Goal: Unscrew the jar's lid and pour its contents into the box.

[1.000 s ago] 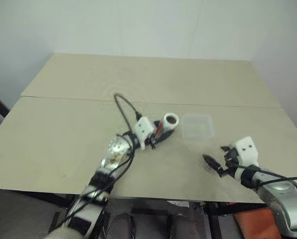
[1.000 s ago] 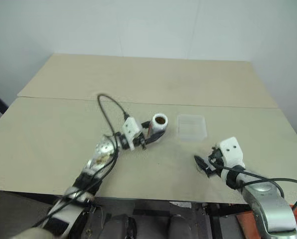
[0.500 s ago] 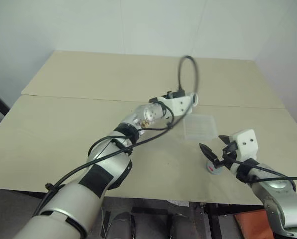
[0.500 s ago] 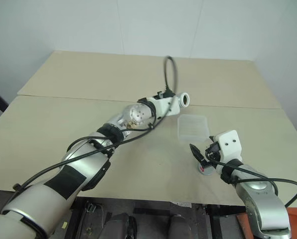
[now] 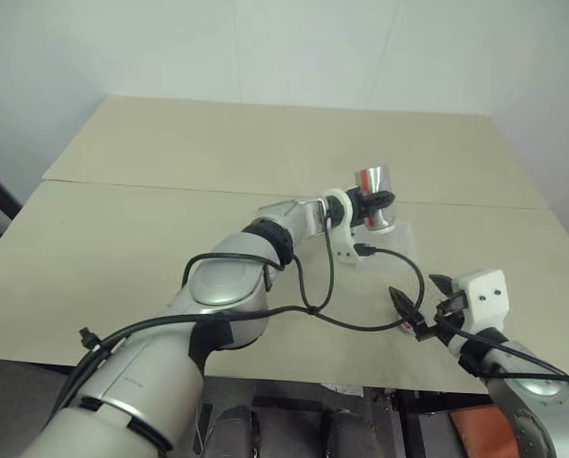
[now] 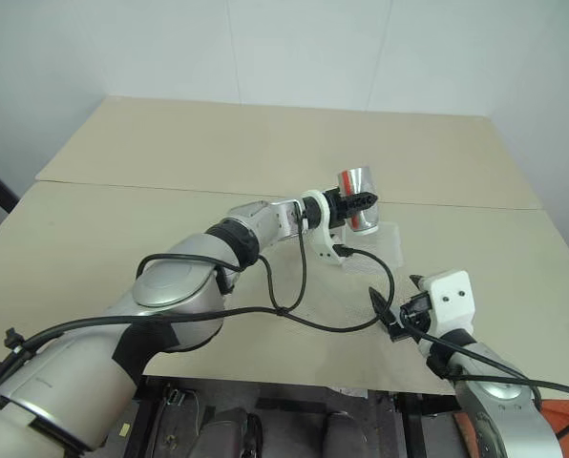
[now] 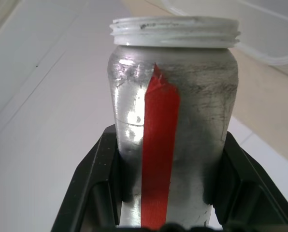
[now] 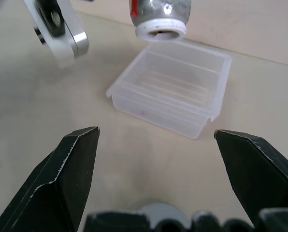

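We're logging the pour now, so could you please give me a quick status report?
Left gripper shut on jar, upturned over box. Right gripper open, lid beneath it. Nothing in the way.

We count one jar (image 5: pixel 372 196), one clear box (image 8: pixel 171 92), one lid (image 5: pixel 414 326) on one table (image 5: pixel 151 219), and two grippers: the left gripper (image 6: pixel 359 202) and the right gripper (image 8: pixel 156 166).
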You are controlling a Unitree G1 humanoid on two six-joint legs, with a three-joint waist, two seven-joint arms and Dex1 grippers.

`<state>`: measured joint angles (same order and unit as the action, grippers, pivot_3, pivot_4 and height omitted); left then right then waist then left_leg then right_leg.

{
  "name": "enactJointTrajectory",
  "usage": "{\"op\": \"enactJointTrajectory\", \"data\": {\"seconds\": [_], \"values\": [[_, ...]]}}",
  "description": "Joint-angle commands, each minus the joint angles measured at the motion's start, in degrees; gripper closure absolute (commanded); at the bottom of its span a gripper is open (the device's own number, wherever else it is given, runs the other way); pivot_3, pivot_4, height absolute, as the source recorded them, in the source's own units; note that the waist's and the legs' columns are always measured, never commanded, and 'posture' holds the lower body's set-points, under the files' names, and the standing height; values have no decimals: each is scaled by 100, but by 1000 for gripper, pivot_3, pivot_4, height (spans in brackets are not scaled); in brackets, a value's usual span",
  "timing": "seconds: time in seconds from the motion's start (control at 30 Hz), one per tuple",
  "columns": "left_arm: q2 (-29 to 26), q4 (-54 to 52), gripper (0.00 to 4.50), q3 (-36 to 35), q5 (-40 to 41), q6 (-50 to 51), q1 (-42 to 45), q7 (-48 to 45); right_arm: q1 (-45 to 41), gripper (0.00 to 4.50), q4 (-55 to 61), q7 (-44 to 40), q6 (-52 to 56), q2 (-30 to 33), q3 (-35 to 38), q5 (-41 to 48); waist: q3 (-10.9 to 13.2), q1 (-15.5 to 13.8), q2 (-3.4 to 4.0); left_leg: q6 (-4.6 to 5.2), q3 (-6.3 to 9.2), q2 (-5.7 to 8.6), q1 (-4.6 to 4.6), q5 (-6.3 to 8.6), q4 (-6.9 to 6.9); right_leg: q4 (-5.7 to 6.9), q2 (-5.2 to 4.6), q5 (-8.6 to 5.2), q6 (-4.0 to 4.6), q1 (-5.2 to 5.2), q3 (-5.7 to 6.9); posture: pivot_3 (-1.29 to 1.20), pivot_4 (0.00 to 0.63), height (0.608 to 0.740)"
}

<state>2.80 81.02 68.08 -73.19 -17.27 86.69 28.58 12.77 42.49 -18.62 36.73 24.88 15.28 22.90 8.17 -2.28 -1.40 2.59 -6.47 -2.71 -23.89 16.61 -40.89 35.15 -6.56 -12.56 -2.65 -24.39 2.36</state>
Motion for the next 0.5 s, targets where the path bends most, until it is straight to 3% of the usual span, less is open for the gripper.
{"op": "enactJointTrajectory", "data": {"seconds": [0.03, 0.2, 0.5], "values": [[64, 25, 2521, 20, -82, 106, 275, -36, 97, 35, 319, 62, -16, 27, 252, 66, 0, 0, 0, 0, -1, 0, 0, 0, -1, -1, 0, 0, 0, 1, 0, 0, 150, 740], [67, 37, 2521, -177, 48, 66, 248, -279, 133, 35, 312, 159, 10, 61, 257, 15, 0, -1, 0, 2, -3, 0, -1, 1, -6, 3, -1, 0, 0, 1, 0, 0, 150, 740], [85, -68, 2521, -2889, 2575, -442, -312, -1933, 82, 35, 155, 116, -52, 157, 139, -104, -1, 7, 2, 2, -3, -2, -1, 1, -12, 9, -2, 0, 0, 1, 0, 0, 150, 740]]}}
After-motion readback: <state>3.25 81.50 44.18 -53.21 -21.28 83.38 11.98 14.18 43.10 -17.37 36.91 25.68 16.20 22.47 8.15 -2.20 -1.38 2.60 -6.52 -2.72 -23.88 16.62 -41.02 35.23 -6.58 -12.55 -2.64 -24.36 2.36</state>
